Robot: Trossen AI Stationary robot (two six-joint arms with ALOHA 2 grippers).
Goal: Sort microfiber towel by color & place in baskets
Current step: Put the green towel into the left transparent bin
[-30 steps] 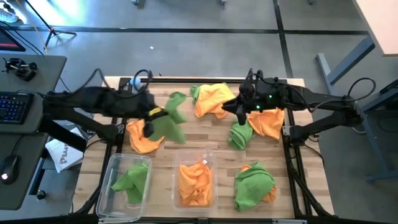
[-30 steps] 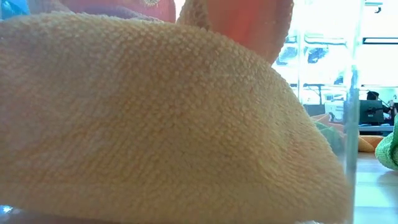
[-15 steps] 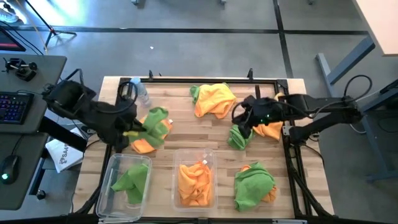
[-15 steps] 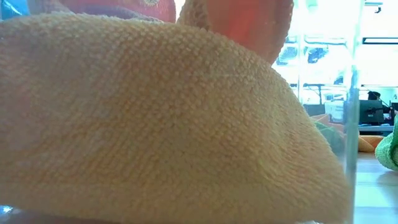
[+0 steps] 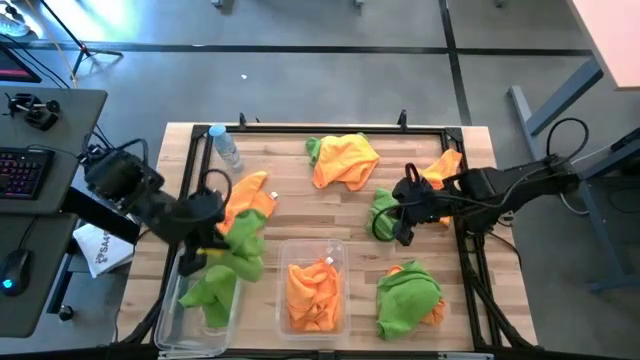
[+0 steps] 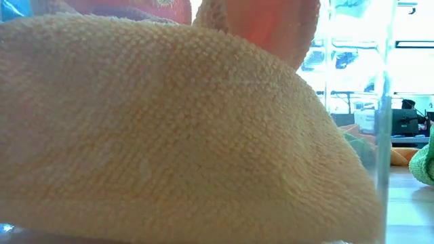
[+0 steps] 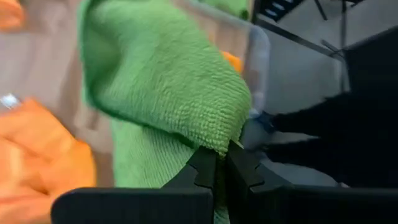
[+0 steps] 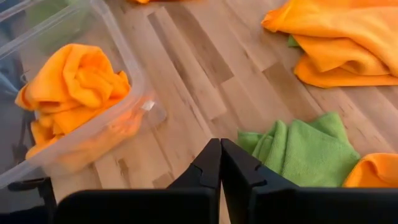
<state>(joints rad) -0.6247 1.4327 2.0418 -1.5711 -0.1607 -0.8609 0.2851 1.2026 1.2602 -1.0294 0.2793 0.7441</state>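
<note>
Pinching a green towel (image 7: 168,93) between closed jaws, the left gripper (image 5: 205,245) hangs at the far end of the left basket (image 5: 172,318), which already holds green. It should move fully over the basket, then release. The right gripper (image 5: 400,232), jaws closed and empty, waits beside another green towel (image 5: 383,212) on the table (image 5: 290,185).

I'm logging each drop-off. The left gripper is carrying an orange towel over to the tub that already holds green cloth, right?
Not quite: the towel pinched in the left gripper is green, not orange, as the left wrist view shows. It is indeed at the tub holding green cloth.
</note>
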